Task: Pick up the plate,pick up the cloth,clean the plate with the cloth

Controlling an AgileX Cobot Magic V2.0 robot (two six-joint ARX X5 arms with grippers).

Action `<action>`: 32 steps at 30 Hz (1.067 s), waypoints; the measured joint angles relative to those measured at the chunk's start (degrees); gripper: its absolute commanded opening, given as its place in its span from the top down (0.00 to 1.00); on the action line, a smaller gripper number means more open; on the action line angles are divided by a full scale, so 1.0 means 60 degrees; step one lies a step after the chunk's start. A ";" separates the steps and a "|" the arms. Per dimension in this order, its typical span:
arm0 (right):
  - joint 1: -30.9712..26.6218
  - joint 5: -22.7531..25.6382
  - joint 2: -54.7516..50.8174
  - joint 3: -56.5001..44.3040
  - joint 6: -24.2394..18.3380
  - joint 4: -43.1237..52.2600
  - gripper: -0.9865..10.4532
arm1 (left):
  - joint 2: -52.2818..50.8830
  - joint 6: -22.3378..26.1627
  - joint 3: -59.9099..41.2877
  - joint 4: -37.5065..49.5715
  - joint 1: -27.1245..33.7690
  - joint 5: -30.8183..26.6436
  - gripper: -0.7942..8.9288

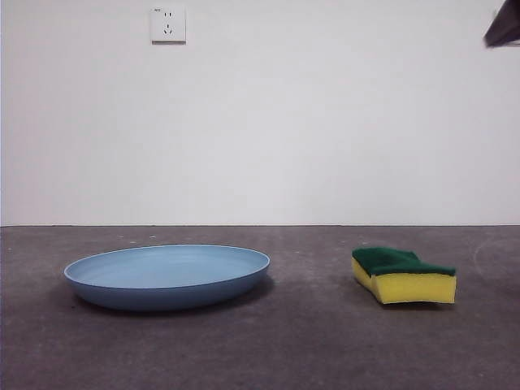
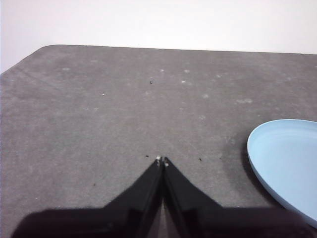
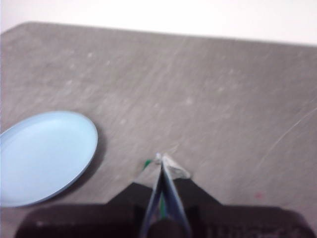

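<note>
The light-blue plate [image 1: 166,275] lies flat on the grey table at the left. It also shows in the left wrist view [image 2: 290,163] and the right wrist view [image 3: 42,156]. The cloth, a yellow sponge with a green scouring layer on top [image 1: 404,275], lies to the right of the plate. My left gripper [image 2: 162,159] is shut and empty, above bare table beside the plate. My right gripper [image 3: 161,157] is shut and empty, above the table; a pale patch and bits of green show around and between its jaws. A black arm tip [image 1: 504,28] shows at the top right corner.
The grey table [image 1: 309,341] runs back to a white wall with a power socket [image 1: 167,23]. The table's far edge and a rounded corner [image 2: 39,49] show in the wrist views.
</note>
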 measured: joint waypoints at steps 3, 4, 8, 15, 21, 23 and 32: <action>-0.0801 0.0018 -0.0525 -0.0189 -0.0168 0.0157 0.91 | 0.0000 0.0000 0.0000 0.0000 0.0000 0.0000 0.92; -0.1104 -0.0084 -0.0710 -0.0335 -0.0197 0.0215 0.91 | 0.0000 0.0000 0.0000 0.0000 0.0000 0.0000 0.92; -0.2656 -0.1260 -0.1712 -0.1515 -0.0237 0.0710 0.91 | 0.0000 0.0000 0.0000 0.0000 0.0000 0.0000 0.92; -0.4171 -0.2637 -0.4022 -0.4299 -0.0219 0.2175 0.91 | 0.0000 0.0000 0.0000 0.0000 0.0000 0.0000 0.92; -0.4317 -0.2663 -0.5053 -0.5359 0.0033 0.2113 0.91 | 0.0000 0.0000 0.0000 0.0000 0.0000 0.0000 0.92; -0.4317 -0.2663 -0.5158 -0.5442 0.0062 0.2146 0.91 | 0.0000 0.0000 0.0000 0.0000 0.0000 0.0000 0.92; -0.4317 -0.2652 -0.5169 -0.5486 0.0219 0.1698 0.91 | 0.0000 0.0000 0.0000 0.0000 0.0000 0.0000 0.92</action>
